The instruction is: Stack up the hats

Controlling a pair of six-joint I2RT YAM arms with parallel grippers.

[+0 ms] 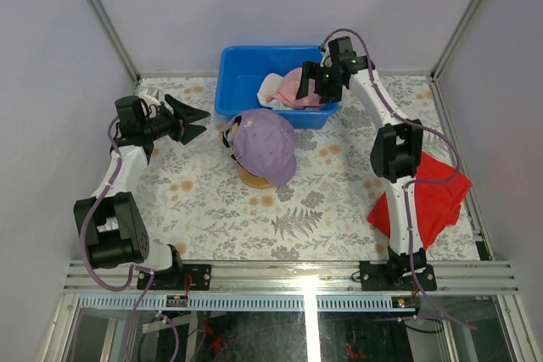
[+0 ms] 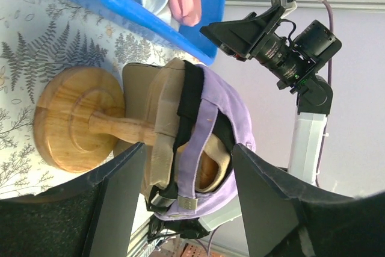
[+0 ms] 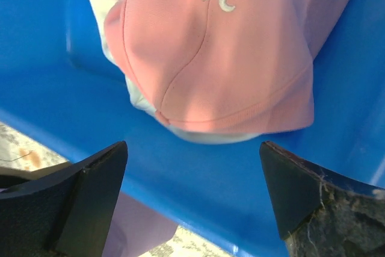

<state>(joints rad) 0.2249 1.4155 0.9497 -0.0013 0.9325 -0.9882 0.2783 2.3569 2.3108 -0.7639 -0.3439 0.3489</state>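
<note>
A lavender hat [image 1: 265, 146] sits on top of a stack on a wooden stand [image 2: 66, 118] at the table's middle. In the left wrist view a black hat [image 2: 192, 91] and a tan hat [image 2: 162, 112] show under the lavender hat [image 2: 225, 109]. My left gripper [image 1: 206, 121] is open just left of the stack, not touching it, and its jaws [image 2: 187, 147] frame the hats' back straps. A pink hat [image 3: 222, 46] with a white logo lies on a white hat [image 1: 273, 86] in the blue bin [image 1: 237, 69]. My right gripper [image 1: 304, 89] hangs open over the pink hat, its jaws [image 3: 192, 144] wide apart and empty.
A flat red cloth [image 1: 428, 197] lies at the right, beside the right arm's base. The bin's near wall [image 3: 198, 179] runs between the right fingers and the floral table cover [image 1: 212, 201]. White enclosure walls surround the table.
</note>
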